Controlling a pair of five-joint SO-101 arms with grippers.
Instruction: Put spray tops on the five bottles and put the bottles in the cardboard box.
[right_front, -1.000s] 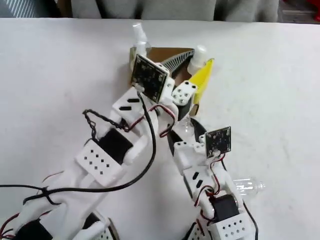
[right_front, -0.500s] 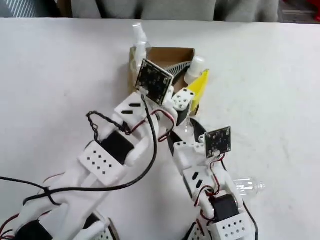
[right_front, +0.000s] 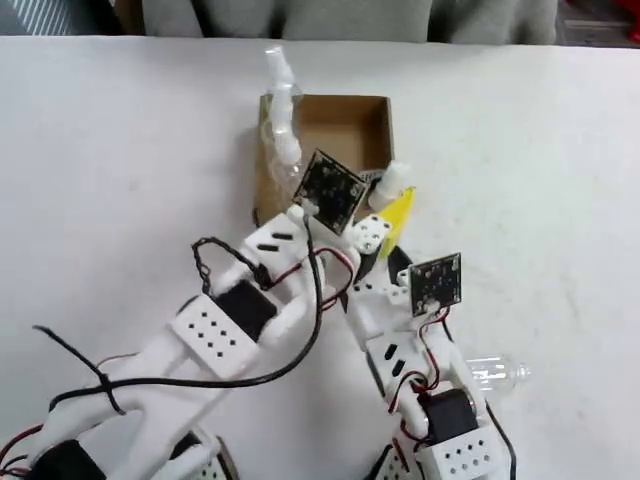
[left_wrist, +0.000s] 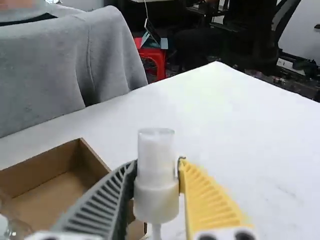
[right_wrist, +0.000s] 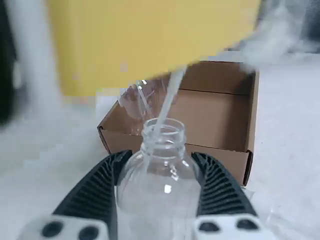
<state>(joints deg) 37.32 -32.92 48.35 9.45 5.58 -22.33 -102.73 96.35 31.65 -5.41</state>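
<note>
My left gripper (left_wrist: 156, 172) is shut on a white spray top (left_wrist: 156, 175), held upright between its grey and yellow fingers. In the high view that spray top (right_front: 396, 180) sits just off the cardboard box's (right_front: 375, 110) near right corner. My right gripper (right_wrist: 159, 161) is shut on a clear, upright, capless bottle (right_wrist: 159, 172). The top's thin dip tube (right_wrist: 167, 97) slants down into the bottle's neck. A capped bottle (right_front: 281, 110) leans in the box at its left wall.
One more clear bottle (right_front: 495, 373) lies on its side on the white table (right_front: 120, 150), to the right of the right arm (right_front: 420, 330). The two arms crowd together in front of the box. Open table lies to the left and right.
My left gripper has drawn back from over the box toward the right gripper, carrying the spray top to above the held bottle. The right arm has kept still.
</note>
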